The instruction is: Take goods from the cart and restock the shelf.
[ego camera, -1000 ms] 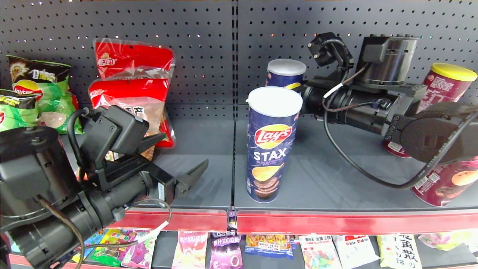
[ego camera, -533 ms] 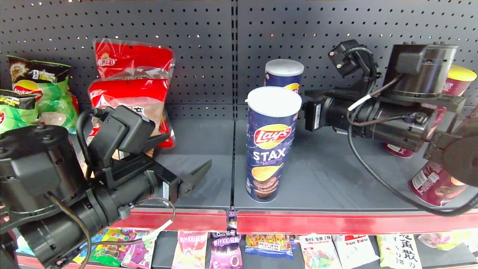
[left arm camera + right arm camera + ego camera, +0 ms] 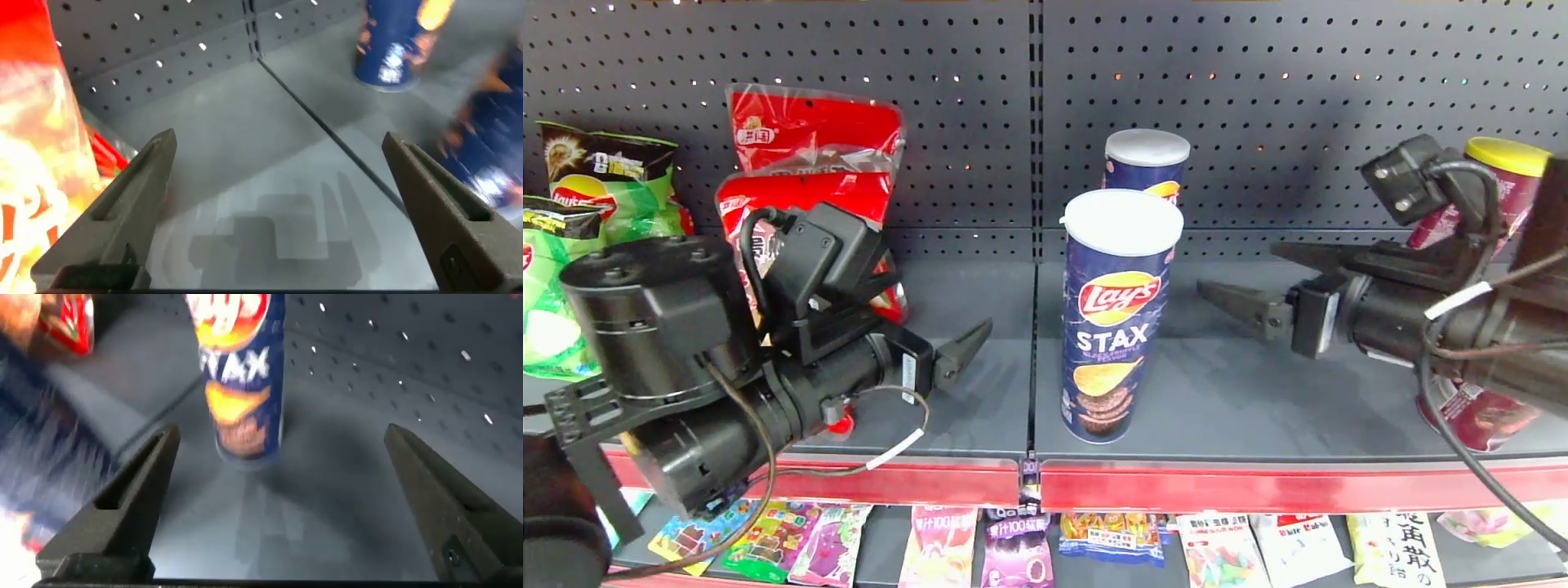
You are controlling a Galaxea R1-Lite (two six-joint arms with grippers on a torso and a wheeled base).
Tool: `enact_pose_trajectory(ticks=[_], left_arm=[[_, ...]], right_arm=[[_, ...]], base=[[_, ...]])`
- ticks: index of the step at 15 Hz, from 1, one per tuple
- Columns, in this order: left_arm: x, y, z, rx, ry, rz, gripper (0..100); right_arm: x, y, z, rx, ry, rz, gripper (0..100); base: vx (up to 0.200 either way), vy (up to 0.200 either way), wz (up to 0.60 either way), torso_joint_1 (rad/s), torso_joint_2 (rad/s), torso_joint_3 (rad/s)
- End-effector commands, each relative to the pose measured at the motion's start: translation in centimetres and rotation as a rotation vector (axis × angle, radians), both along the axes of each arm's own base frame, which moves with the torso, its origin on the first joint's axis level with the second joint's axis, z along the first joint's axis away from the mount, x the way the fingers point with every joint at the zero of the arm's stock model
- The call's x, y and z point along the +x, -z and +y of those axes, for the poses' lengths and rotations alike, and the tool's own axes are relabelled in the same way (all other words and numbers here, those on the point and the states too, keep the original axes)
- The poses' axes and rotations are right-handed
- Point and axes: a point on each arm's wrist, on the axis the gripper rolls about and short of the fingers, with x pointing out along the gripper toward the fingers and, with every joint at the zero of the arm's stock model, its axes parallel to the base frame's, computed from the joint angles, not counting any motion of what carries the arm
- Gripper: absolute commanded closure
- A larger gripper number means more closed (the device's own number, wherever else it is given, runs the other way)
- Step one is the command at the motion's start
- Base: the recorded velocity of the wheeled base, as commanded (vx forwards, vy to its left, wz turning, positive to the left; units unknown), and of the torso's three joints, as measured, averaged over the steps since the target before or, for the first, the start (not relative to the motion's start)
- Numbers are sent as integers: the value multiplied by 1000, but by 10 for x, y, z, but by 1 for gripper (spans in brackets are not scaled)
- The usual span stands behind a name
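Front blue chip can (image 3: pixel 1119 318) stands upright on the shelf (image 3: pixel 1241 392) near the front lip, with a second blue can (image 3: pixel 1147 159) right behind it. Right gripper (image 3: pixel 1237 265) hangs beside the front can on its right, jaws spread wide, empty, tips pointing at the can but apart from it. Left gripper (image 3: pixel 279 139) is on the can's other side over the shelf, jaws also wide apart, holding nothing, not touching the can. Red snack bags (image 3: pixel 809 180) lean at the back left; maroon cans (image 3: pixel 1503 175) are at far right.
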Motion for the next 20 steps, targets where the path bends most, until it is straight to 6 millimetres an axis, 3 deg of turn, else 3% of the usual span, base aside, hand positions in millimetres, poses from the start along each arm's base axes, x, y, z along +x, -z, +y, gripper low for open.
enact_pose_trajectory(ticks=[1, 3, 7, 12, 17, 20], left_arm=[[12, 7, -7, 16, -4, 23, 0], [25, 12, -17, 19, 39, 36, 0], [38, 21, -32, 26, 72, 55, 0], [40, 20, -35, 24, 98, 57, 0], [14, 27, -30, 52, 137, 85, 0], [7, 31, -38, 62, 175, 99, 0]], right_arm=[[-38, 4, -21, 7, -2, -23, 0], [-84, 16, -44, -5, -30, -68, 0], [-131, 27, -68, 17, -58, -157, 0], [-136, 25, -75, 29, 5, -189, 0], [-135, 24, -78, 29, 45, -193, 0], [-133, 22, -78, 28, 46, -191, 0]], base=[[0, 0, 0, 0, 0, 0], [0, 0, 0, 0, 0, 0], [0, 0, 0, 0, 0, 0], [0, 0, 0, 0, 0, 0], [0, 0, 0, 0, 0, 0], [0, 0, 0, 0, 0, 0]])
